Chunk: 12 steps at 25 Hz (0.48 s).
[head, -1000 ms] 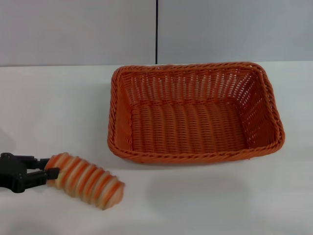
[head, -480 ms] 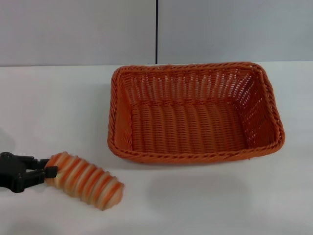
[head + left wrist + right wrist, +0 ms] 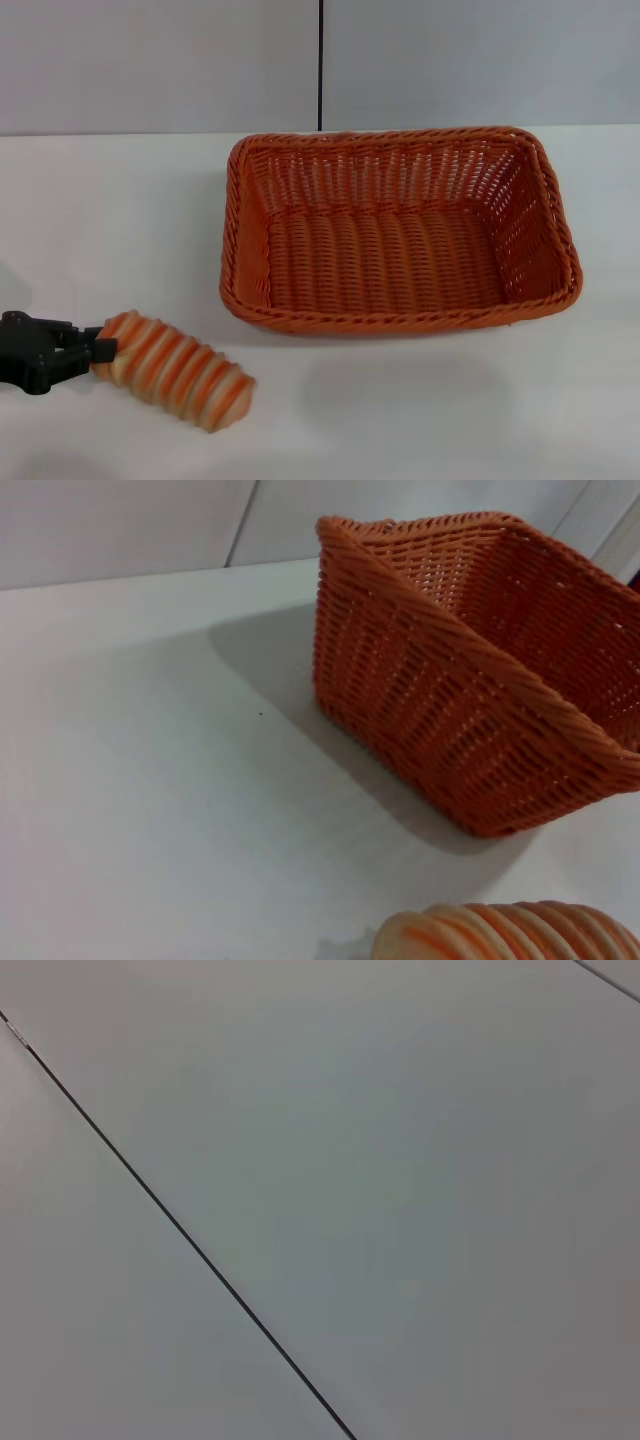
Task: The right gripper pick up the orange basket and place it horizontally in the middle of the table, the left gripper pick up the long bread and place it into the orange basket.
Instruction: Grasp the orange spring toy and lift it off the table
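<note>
The orange basket [image 3: 400,230] sits lengthwise across the middle of the white table [image 3: 120,220], open side up and empty; the left wrist view shows its near corner [image 3: 450,710]. The long bread [image 3: 175,370], tan with orange-brown stripes, lies on the table in front of the basket's left corner, and its end shows in the left wrist view [image 3: 510,935]. My left gripper [image 3: 98,350] is low at the table's left front, shut on the bread's left end. The right gripper is out of view.
A grey wall with a dark vertical seam [image 3: 320,65] stands behind the table. The right wrist view shows only that wall panel and a seam [image 3: 180,1230]. Bare tabletop lies left of the basket and in front of it.
The left gripper's fingers have drawn in on the bread's left end. The bread has shifted very slightly; the basket has not moved.
</note>
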Tool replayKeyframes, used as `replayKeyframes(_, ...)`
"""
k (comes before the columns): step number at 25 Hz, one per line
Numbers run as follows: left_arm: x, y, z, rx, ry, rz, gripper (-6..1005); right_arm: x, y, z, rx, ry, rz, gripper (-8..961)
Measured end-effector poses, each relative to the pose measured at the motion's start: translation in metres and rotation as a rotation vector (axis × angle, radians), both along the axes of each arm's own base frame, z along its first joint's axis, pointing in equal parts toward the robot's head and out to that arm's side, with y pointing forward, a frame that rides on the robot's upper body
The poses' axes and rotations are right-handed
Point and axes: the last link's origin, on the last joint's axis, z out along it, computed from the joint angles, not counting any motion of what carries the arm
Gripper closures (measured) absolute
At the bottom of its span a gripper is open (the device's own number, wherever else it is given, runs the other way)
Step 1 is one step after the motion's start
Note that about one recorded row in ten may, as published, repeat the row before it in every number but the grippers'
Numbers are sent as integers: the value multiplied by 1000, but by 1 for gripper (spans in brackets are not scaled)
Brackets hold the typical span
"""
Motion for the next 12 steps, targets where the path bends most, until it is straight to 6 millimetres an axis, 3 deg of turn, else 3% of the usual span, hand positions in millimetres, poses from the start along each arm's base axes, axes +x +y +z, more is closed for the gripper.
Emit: replayKeyframes(12,3,-1,1,-21,-19,-13,871,0,0,1,1,-2,0,496)
